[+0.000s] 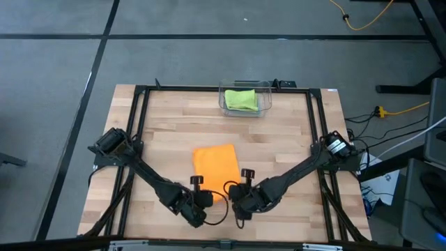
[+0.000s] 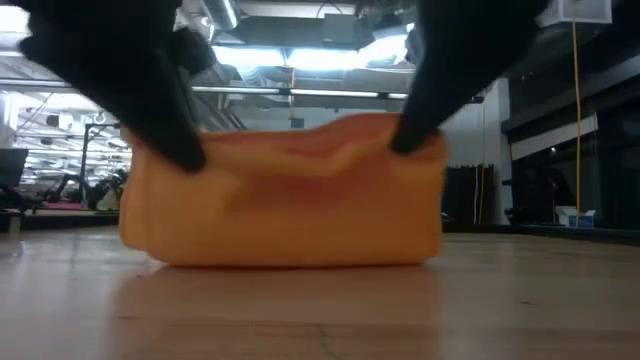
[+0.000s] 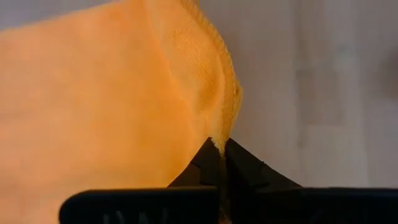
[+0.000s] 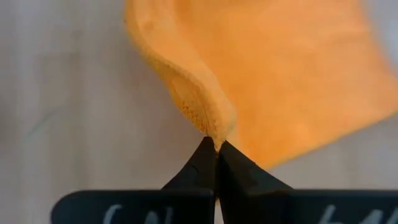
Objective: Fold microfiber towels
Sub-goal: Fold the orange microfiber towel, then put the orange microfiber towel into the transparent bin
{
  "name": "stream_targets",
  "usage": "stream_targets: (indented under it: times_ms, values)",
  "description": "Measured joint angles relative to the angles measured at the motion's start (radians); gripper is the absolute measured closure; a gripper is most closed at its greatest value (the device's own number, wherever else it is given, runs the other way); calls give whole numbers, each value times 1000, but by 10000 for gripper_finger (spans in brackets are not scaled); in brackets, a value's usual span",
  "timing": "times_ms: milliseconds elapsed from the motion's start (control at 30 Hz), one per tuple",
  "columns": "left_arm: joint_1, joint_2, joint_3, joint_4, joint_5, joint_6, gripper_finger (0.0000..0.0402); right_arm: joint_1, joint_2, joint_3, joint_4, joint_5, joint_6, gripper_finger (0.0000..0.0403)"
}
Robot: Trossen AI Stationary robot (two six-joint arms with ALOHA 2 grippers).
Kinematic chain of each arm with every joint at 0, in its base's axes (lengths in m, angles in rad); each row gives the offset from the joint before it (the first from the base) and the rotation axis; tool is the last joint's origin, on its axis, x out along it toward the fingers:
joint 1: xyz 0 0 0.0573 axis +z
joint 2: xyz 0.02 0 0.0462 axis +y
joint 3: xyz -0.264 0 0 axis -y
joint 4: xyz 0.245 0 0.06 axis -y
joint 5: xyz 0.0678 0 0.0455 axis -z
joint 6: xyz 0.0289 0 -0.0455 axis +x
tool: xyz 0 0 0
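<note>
An orange microfiber towel [image 1: 214,162] lies in the middle of the table, its near edge raised and its far part flat on the wood. In the low view the towel [image 2: 290,210] stands up like a low wall. My left gripper [image 1: 208,196] is shut on its near left corner and my right gripper [image 1: 230,193] on its near right corner. A lime green towel [image 1: 242,100] lies folded in a clear bin at the far edge. My left gripper pinches the towel's near left corner [image 3: 219,138] between its two fingertips, slanting down from the near left. One layer or several, I cannot tell. The corner is lifted clear, and the cloth runs down from it to the table. My right gripper pinches the towel's near right corner [image 4: 217,138] between its two fingertips, slanting down from the near right. The hem [image 4: 193,106] curls up into the hold. That corner is off the table, and the edge between the two holds sags a little.
The clear plastic bin [image 1: 265,96] stands at the table's far edge, behind the towel. A black frame [image 1: 139,118] runs along the table's sides. Bare wood shows to the left and right of the towel.
</note>
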Motion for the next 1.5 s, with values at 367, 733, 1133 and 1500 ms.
stream_targets:
  times_ms: [367, 733, 1133, 1500]
  values:
    - [95, -2, 124, -443, -180, 87, 401, -145, 0, 2, -7, 229, -205, 402]
    - [303, -3, -2, -459, -209, 264, 401, -364, -2, -43, 42, 169, -358, 394]
    - [425, -3, -28, -450, -253, 313, 325, -492, -2, -100, 133, 46, -398, 300]
    - [408, -49, 39, -794, -256, 77, 292, -471, -8, 0, -155, 39, -350, 288]
